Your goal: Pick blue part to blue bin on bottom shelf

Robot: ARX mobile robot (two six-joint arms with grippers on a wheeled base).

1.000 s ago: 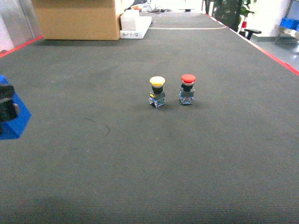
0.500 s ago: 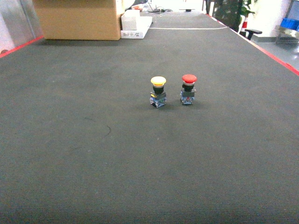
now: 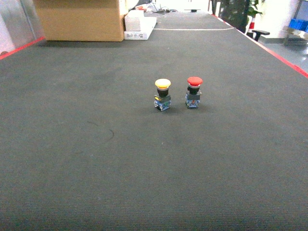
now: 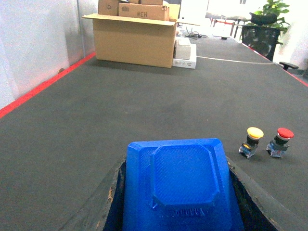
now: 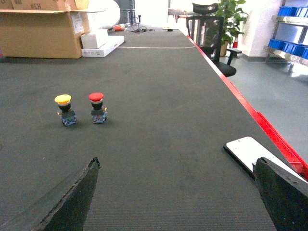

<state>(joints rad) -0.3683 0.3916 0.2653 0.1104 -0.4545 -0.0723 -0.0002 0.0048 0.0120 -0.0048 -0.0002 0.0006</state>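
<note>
**Blue part held at the left tool; wide dark surface open all round**

At the far left, a red line (image 4: 45, 84) marks the edge of the dark surface (image 3: 96, 159), with a pale wall just beyond it. The left tool (image 4: 175, 202) has its fingers closed against the sides of the blue part (image 4: 178, 185), which fills the bottom of the left wrist view and hides the fingertips. Ahead of it the surface runs bare up to an open cardboard box (image 4: 134, 38) and a white box (image 4: 185, 50) at the far end. Near the middle stand a yellow push button (image 3: 162, 94) and, just beside it on the right, a red push button (image 3: 194, 91), both upright and apart. The right tool (image 5: 178, 202) is spread wide with nothing between its fingers. To its right a phone (image 5: 250, 154) lies near the red right edge (image 5: 250, 113), beyond which the floor drops away.
</note>
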